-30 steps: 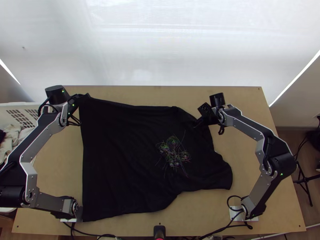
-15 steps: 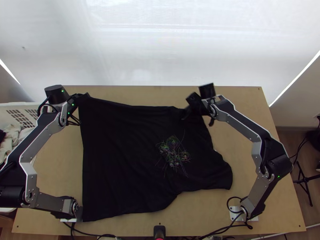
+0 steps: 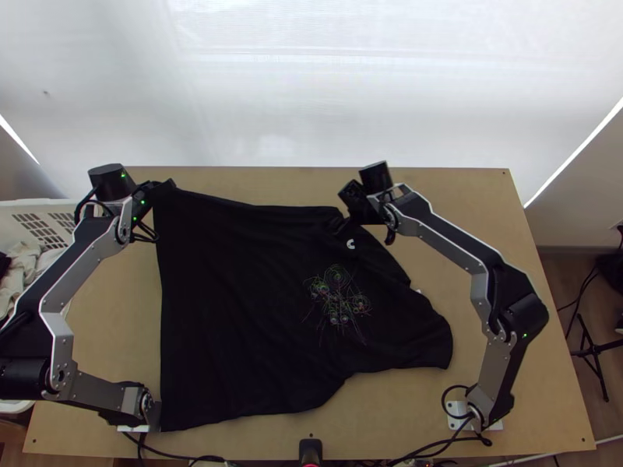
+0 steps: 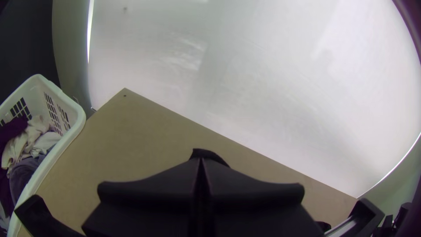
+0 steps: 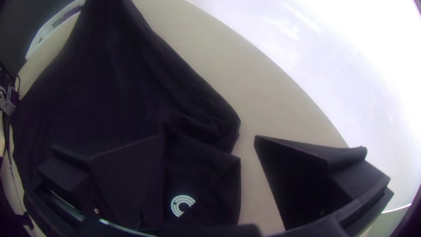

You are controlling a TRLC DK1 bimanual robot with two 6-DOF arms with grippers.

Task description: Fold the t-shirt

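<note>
The black t-shirt (image 3: 234, 311) lies spread over the table, its right part uneven, with a flap bearing a white mark (image 3: 350, 244). At its far left corner is my left gripper (image 3: 165, 188), shut on the cloth. In the left wrist view the left gripper (image 4: 201, 163) has its fingers together, a bit of black cloth (image 4: 206, 153) showing beyond them. My right gripper (image 3: 336, 227) is over the shirt's far edge, right of the middle. The right gripper (image 5: 209, 137) stands open in the right wrist view, the flap with the white mark (image 5: 181, 205) partly between its fingers.
A white laundry basket (image 4: 66, 142) with clothes stands beyond the table's left edge. The wooden table (image 3: 475, 202) has bare surface at the far right and along its near edge. A pale sheet (image 3: 311, 93) hangs behind the far edge.
My right gripper has moved left over the shirt. The white mark has come into view, and the cloth around it lies differently. The left gripper has stayed at its corner.
</note>
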